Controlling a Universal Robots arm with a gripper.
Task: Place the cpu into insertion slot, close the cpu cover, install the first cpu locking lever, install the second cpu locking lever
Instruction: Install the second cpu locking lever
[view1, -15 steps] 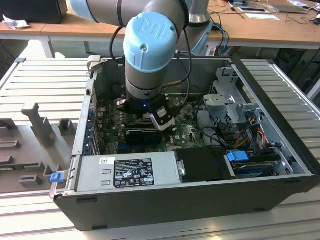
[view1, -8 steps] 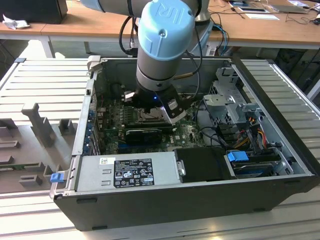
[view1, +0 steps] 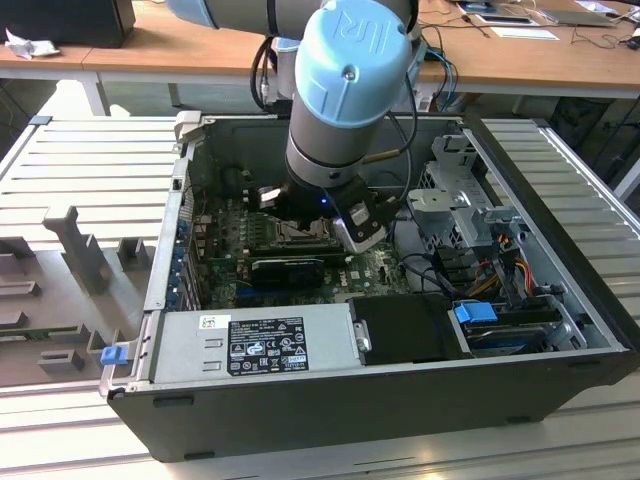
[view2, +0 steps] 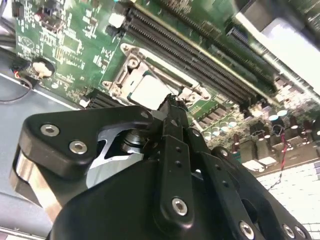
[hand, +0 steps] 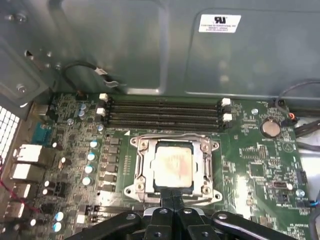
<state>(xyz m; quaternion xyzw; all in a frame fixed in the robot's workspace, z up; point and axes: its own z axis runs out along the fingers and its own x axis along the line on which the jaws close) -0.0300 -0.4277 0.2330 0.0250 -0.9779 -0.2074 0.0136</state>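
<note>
while the arm (view1: 345, 90) reaches down into the open computer case (view1: 560, 290), the gripper (hand: 172, 196) sits low over the motherboard (hand: 260, 160), its tips at the near edge of the cpu socket. in both wrist views the two fingers (view2: 172, 117) are pressed together with no gap showing between them — closed, and nothing is seen held between them.

the cpu (hand: 172, 164) lies flat in the socket, pale silvery-beige, its edges square to the socket frame. the cpu cover (hand: 141, 165) is down around it: a silvery metal frame whose open centre shows the chip top. in the second wrist view the cpu (view2: 148, 91) and the cpu cover (view2: 131, 62) appear just beyond the fingertips; whether the tips touch the cover edge cannot be told. the state of the locking levers cannot be made out.

four dark memory slots (hand: 165, 114) run along the far side of the socket, parallel to its edge. a round coin battery (hand: 270, 127) sits well apart from the socket, toward one edge of the board.

in the exterior view a power supply (view1: 255, 345) with a label lies along the near wall of the case, and a blue clip (view1: 475, 312) sits beside the drive bay — both well apart from the gripper (view1: 300, 232).
</note>
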